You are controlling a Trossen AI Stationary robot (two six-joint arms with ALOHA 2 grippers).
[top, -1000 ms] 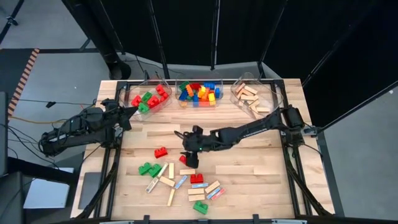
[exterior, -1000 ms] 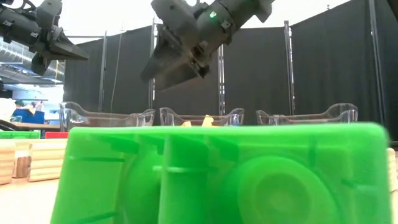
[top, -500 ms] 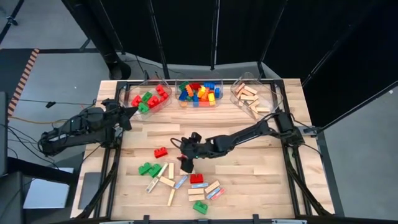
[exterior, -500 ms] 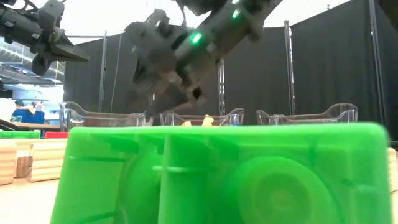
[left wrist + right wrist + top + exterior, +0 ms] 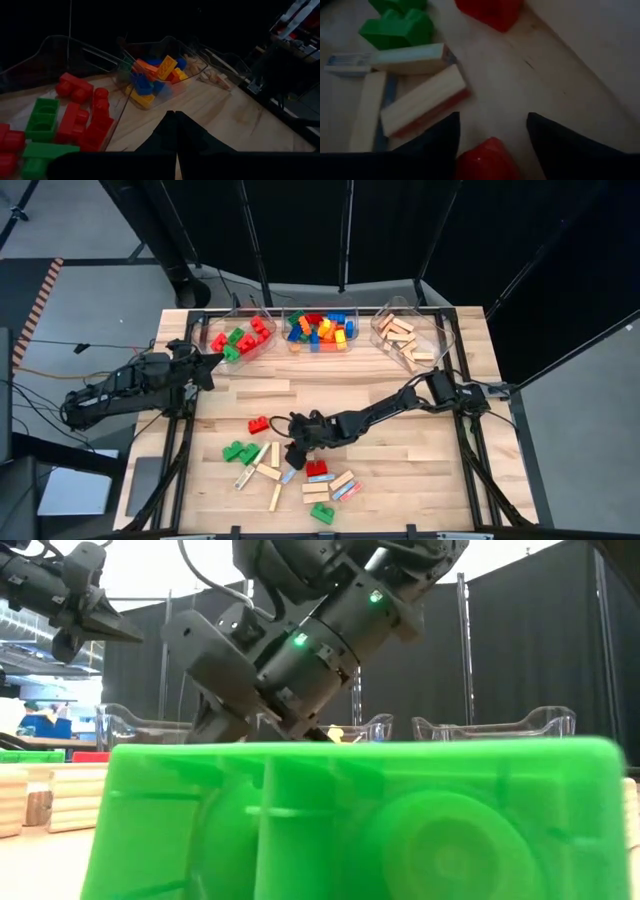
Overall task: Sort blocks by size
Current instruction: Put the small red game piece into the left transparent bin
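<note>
Right wrist view: a small red studded plastic brick point(image 5: 485, 159) is seen on the wooden surface point(image 5: 560, 85), centred between the right gripper's point(image 5: 492, 137) parted, empty jaws; the left gripper point(image 5: 205, 366), closed, is parked far off by the bins.

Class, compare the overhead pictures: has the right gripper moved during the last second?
Yes. The right gripper has travelled away from the bins, toward the loose blocks near the table's front, and sits lower in the low view.
</note>
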